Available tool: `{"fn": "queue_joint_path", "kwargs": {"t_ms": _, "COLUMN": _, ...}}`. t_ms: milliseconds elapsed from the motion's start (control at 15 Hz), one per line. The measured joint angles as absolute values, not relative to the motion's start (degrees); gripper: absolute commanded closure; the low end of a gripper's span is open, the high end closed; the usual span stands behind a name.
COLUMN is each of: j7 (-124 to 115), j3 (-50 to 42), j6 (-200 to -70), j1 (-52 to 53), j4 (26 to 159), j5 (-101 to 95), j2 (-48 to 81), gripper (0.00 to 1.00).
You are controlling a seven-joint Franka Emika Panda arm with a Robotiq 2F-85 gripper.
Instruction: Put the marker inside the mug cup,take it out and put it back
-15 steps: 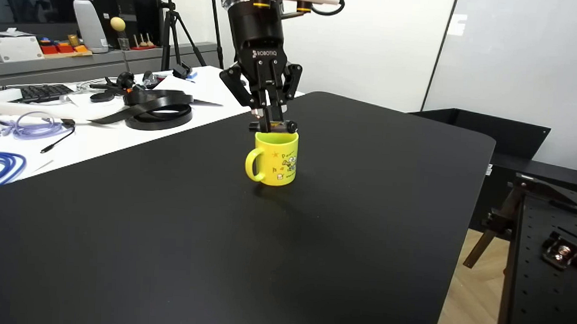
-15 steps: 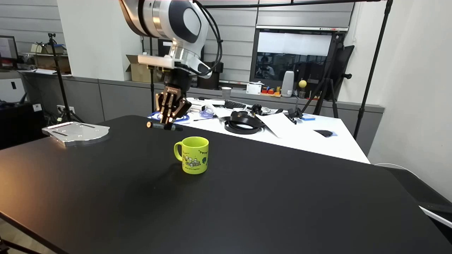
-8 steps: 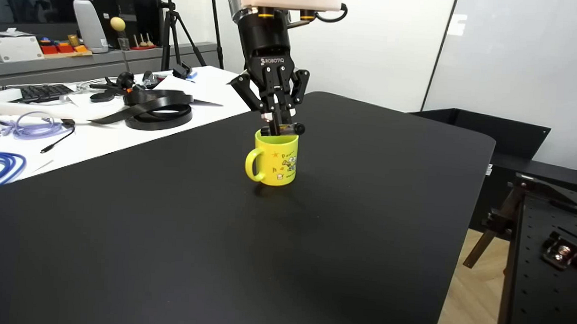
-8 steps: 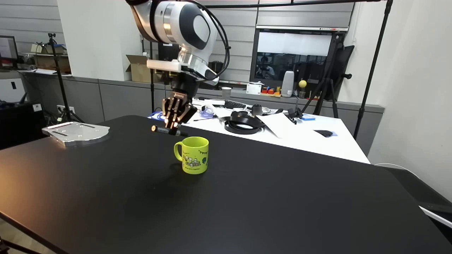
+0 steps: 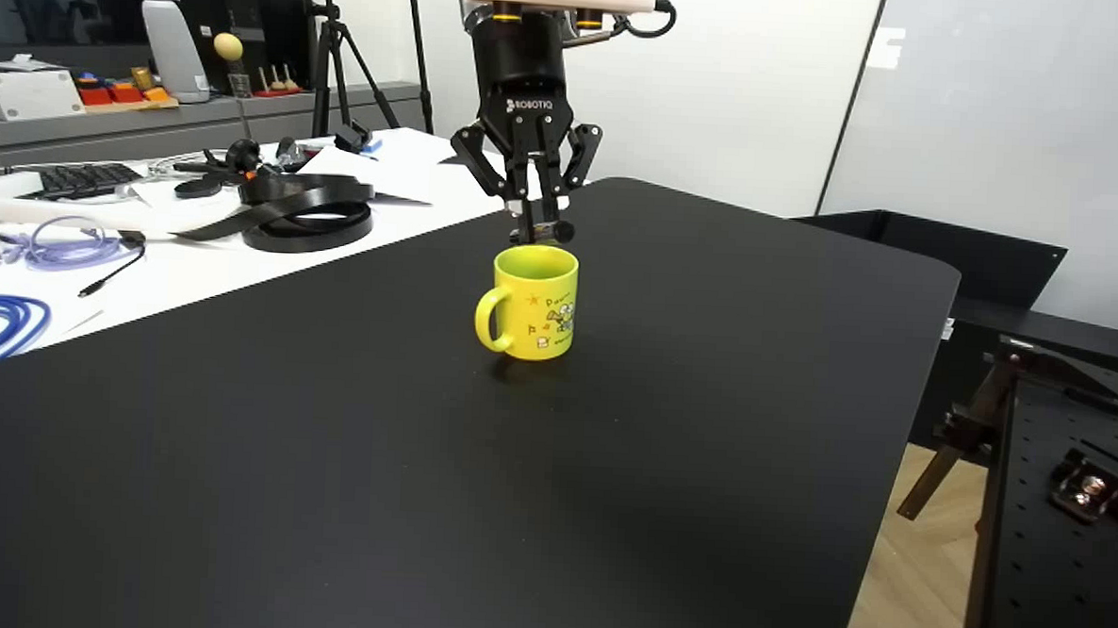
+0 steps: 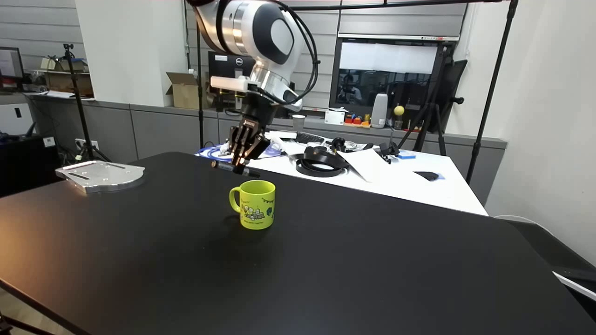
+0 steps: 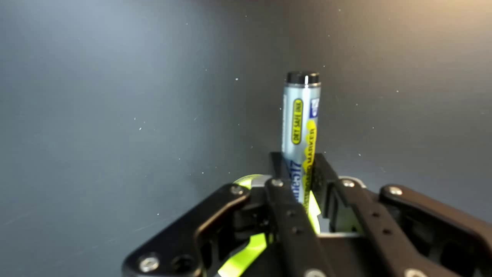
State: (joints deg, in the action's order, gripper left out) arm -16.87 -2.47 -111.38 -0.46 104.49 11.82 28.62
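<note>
The gripper [image 7: 299, 165] is pinching a board marker [image 7: 301, 130] crosswise between its two fingertips, with some of the barrel sticking out on each side. The marker is held in the air, close to level. Below the gripper, a yellow mug [image 5: 532, 315] with a loop handle stands upright on a black bench [image 5: 705, 434]; we cannot tell how far below, nor how squarely underneath.

Over the last second the gripper has carried the marker across, while the mug has stayed where it was. In an exterior view the marker used to overlap the mug's rim [image 5: 536, 279] and now shows just clear above it. We take this as lining up with the mouth, the marker still outside the mug; whether for the first time in or the return, we cannot say. Lying sideways, the marker would probably need tipping on end, or it could catch on the rim.

The gripper's body carries ROBOTIQ lettering [image 5: 530, 105]. On the marker's barrel we read DRY SAFE INK in a yellow oval, BOARD MARKER on a yellow strip, and 517 in blue after partly hidden letters. The mug's cartoon print has lettering too small for us to make out. Well beyond the gripper, a monitor [image 6: 228, 69] shows a round badge that looks like Dell's.
</note>
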Motion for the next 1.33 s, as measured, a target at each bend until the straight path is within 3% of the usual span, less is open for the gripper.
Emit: {"fn": "queue_joint_path", "kwargs": {"t_ms": 1333, "j7": -27.9, "j3": -4.4, "j6": -111.5, "j1": -4.6, "j4": 100.8, "j5": 27.6, "j2": 33.6, "gripper": 0.95}}
